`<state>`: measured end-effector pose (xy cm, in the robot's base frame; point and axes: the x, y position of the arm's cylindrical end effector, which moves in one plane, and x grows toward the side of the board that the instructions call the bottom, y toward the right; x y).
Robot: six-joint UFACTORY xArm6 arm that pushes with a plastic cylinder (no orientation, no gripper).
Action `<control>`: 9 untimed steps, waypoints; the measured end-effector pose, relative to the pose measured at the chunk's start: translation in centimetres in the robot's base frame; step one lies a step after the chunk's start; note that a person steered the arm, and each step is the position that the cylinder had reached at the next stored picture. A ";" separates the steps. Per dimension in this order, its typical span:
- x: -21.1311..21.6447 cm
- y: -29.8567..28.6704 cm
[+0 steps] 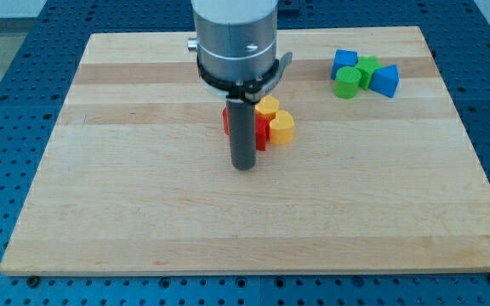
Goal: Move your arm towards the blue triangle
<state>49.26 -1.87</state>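
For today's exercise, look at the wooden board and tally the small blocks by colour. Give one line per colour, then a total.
Blue: 2, a cube-like block and the blue triangle
Green: 2, a cylinder and a green block behind it
Yellow: 2
Red: 2 at least, partly hidden behind my tip
Total: 8

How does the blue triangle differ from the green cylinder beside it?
The blue triangle is blue and wedge-shaped; the green cylinder is green and round. The blue triangle lies at the cluster's right end, the green cylinder at its lower left. Both sit far right of my tip.
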 end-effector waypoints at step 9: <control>-14.3 28.1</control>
<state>34.93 26.20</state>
